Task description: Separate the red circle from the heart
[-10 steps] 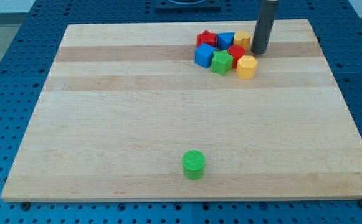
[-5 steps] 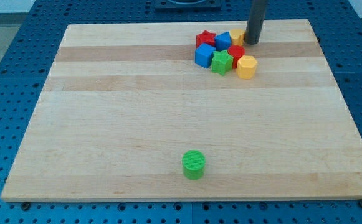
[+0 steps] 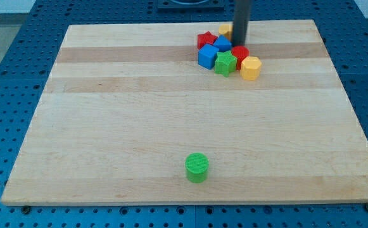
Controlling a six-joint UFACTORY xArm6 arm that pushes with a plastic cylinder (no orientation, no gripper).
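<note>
The red circle (image 3: 239, 53) sits in a tight cluster near the view's top, right of centre. Around it are a red star (image 3: 204, 40), a blue block (image 3: 222, 43), a blue cube (image 3: 206, 57), a green star (image 3: 225, 63) and a yellow pentagon-like block (image 3: 250, 67). A second yellow block (image 3: 225, 30), likely the heart, lies at the cluster's top and is partly hidden by the rod. My tip (image 3: 241, 38) stands just right of that yellow block, just behind the red circle and next to the blue block.
A green circle (image 3: 197, 166) lies alone near the view's bottom, at the middle. The wooden board (image 3: 139, 114) rests on a blue perforated table; its top edge runs close behind the cluster.
My tip has moved left and toward the view's top along the cluster's upper side. The upper yellow block slid left and up with it, away from the red circle.
</note>
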